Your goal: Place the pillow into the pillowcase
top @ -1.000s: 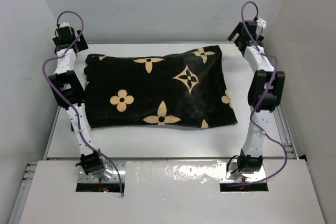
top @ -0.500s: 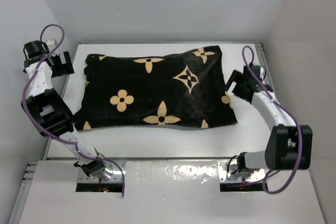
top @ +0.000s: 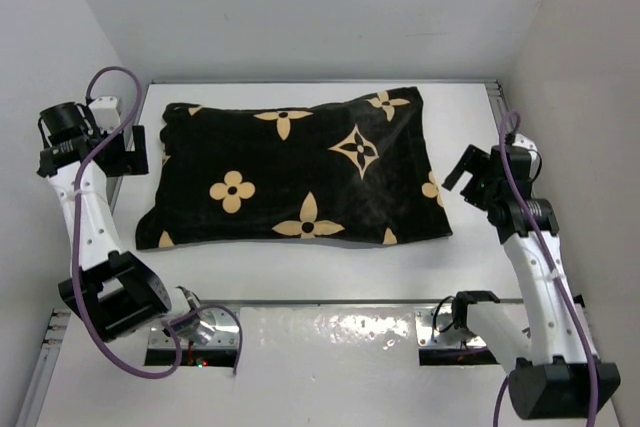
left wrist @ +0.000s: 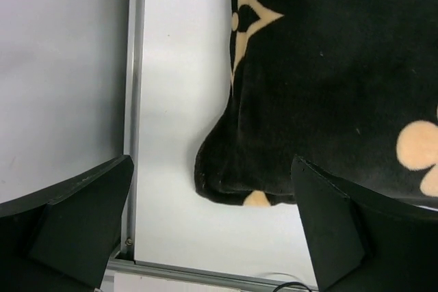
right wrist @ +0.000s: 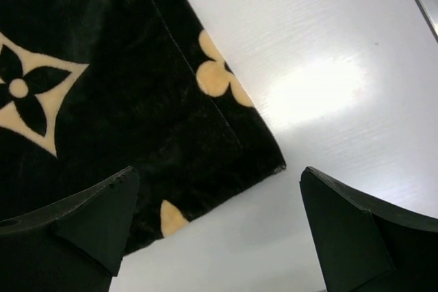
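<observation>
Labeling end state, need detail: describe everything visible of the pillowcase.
The pillowcase is black plush fabric printed with tan four-petal flowers and diamond star motifs. It lies on the white table, long side running left to right, plump as if filled. No pillow shows at any edge. The right wrist view shows a seam near its right end. Only the table touches it: the left gripper and right gripper sit open, clear of either end.
</observation>
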Controlling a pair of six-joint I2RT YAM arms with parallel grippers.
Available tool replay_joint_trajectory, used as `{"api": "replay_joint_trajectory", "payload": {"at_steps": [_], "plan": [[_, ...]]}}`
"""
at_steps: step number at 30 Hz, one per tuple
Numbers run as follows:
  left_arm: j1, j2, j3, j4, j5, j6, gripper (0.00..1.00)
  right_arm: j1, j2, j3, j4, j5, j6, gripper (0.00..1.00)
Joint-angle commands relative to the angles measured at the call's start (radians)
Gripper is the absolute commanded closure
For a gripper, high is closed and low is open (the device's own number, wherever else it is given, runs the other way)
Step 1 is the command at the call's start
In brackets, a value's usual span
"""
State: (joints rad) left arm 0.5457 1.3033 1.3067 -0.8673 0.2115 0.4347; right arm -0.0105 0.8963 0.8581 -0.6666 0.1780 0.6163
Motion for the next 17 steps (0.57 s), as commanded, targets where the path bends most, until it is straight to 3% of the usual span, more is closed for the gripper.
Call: {"api": "replay_joint_trajectory", "payload": {"at_steps": [1,17], "plan": [[0.005,-0.032,-0.006,-0.038,0.017,0.027,0.0,0.003,-0.081,0.018,-0.09,0.052,0.048,0.01],[-0.001,-0.107,-0.026,-0.053,0.029,0.029,0.0,0.003,-0.154,0.018,-0.179,0.11,0.07,0.01]]}}
